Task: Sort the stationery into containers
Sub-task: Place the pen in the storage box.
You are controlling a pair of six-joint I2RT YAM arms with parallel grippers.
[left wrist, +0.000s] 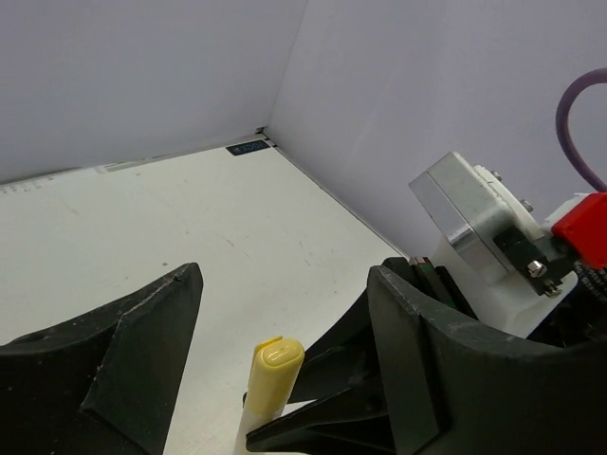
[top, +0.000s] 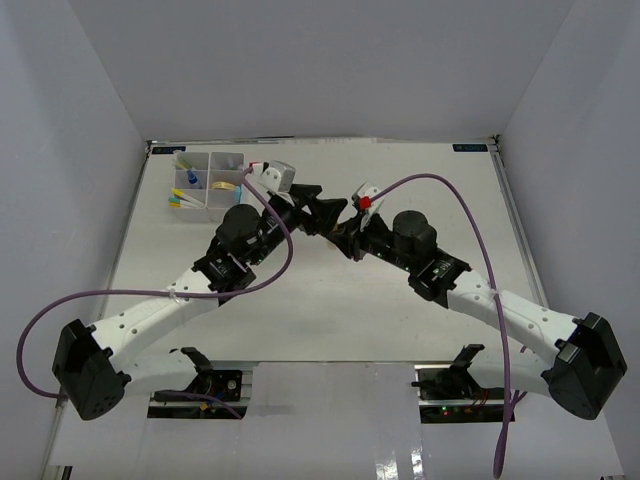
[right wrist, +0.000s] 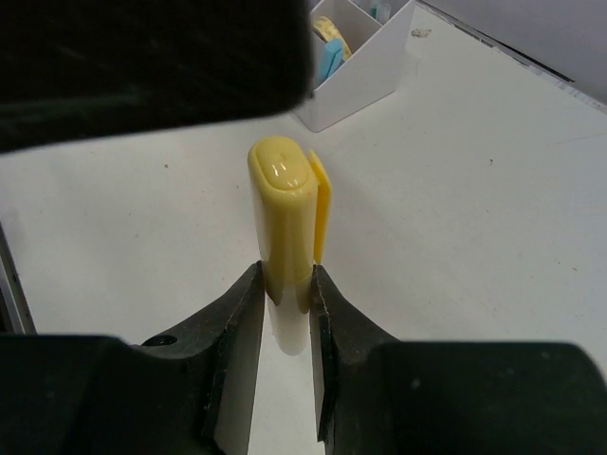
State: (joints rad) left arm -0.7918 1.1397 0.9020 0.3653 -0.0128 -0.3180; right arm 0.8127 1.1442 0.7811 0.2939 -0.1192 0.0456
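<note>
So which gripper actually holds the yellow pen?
The right gripper: its jaws pinch the yellow pen. The left gripper stands open around it.

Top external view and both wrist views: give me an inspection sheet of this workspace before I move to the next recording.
Surface: white table, faint marks.
Job's things: yellow capped marker in mid-table, off the surface; white plastic organizer tray at far left, yellow and blue items inside.
Clutter: nothing seen.
Grippers: right gripper shut on the marker; left gripper open, fingers either side of the marker, apart from it.
Cables: purple cables loop off both arms.
Surroundings: pale grey walls on three sides.
</note>
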